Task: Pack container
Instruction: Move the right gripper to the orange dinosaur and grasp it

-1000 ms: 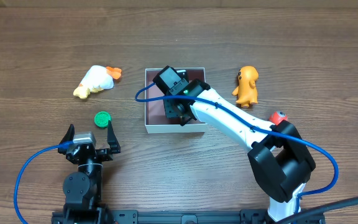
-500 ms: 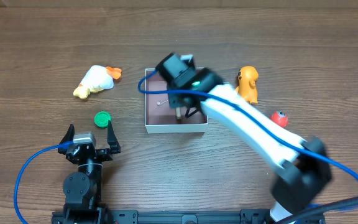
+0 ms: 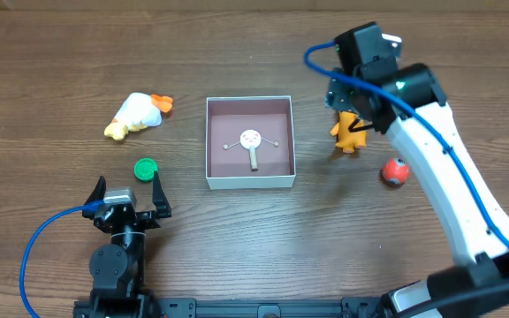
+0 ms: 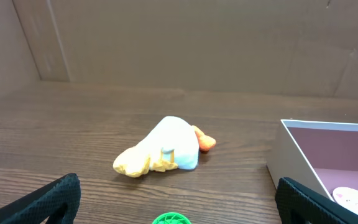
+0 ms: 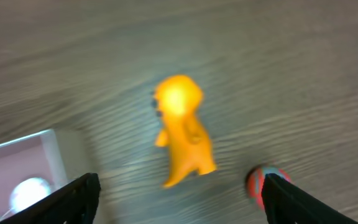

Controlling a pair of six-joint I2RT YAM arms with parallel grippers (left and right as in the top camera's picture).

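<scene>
The container (image 3: pixel 249 180) is a shallow white-walled square box with a pink floor at the table's middle; it also shows in the left wrist view (image 4: pixel 294 155) and blurred in the right wrist view (image 5: pixel 42 146). A small white round-headed toy (image 3: pixel 252 141) lies on its floor. My right gripper (image 3: pixel 358 108) is open and empty, above an orange dog figure (image 3: pixel 352 134), which stands between its fingers in the right wrist view (image 5: pixel 182 134). My left gripper (image 3: pixel 129 196) is open and empty near the front left, just short of a green disc (image 3: pixel 146 168).
A white and yellow duck toy (image 3: pixel 135 115) lies at the left, also in the left wrist view (image 4: pixel 163 149). A red ball (image 3: pixel 395 170) sits right of the dog, also in the right wrist view (image 5: pixel 260 180). The green disc's edge shows in the left wrist view (image 4: pixel 169 219).
My right gripper has left the container, leaving the white toy on its floor, and swung right to above the orange dog. The left arm has not moved.
</scene>
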